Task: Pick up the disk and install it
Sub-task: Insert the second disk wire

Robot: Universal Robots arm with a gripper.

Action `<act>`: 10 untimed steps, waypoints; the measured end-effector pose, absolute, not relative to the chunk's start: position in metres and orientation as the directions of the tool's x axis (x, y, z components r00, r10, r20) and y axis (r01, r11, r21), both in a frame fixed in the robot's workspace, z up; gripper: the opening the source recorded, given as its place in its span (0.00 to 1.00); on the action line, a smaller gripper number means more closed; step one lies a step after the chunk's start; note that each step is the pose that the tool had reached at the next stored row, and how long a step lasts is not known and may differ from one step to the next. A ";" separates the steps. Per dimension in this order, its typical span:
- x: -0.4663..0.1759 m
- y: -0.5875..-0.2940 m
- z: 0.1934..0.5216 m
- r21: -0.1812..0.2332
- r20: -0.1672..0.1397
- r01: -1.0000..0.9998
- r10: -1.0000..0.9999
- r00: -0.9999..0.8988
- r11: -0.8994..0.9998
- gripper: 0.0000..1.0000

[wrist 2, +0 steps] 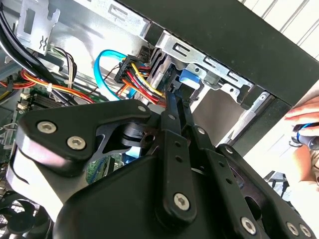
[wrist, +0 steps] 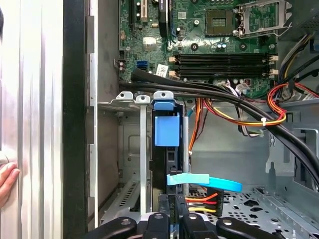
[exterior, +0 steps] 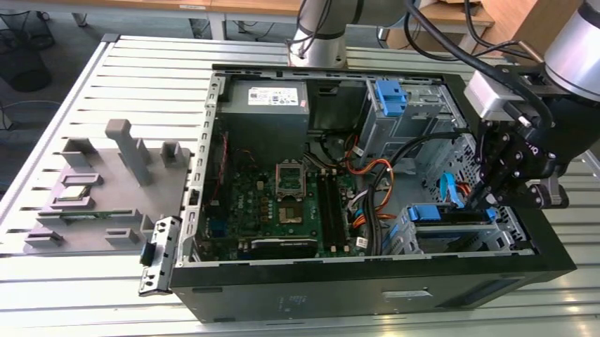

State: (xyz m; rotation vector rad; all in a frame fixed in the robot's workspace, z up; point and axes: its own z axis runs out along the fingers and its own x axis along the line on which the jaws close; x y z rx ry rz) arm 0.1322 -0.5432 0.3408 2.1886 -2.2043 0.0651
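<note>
Disk [wrist: 166, 130] in its blue carrier sits upright in our drive cage [exterior: 459, 228] at the case's near corner on the exterior view's right, gripper [exterior: 490, 203] fingers pinched narrow against its edge among cables [wrist: 224, 196], which we judge could snag.

Thick black cables [wrist: 209, 89] and orange wires [wrist: 234, 117] cross above the metal drive cage [wrist: 132, 149]; the blue-tabbed disk [wrist: 167, 129] fills its narrow slot; open room beside it.
</note>
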 end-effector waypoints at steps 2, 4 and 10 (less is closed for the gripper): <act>0.132 -0.544 0.341 -0.006 0.042 -1.000 -0.999 -0.008 0.007 0.17; 0.132 -0.545 0.341 -0.007 0.023 -1.000 -1.000 -0.007 0.007 0.17; 0.132 -0.547 0.340 -0.007 0.018 -1.000 -1.000 -0.008 0.007 0.17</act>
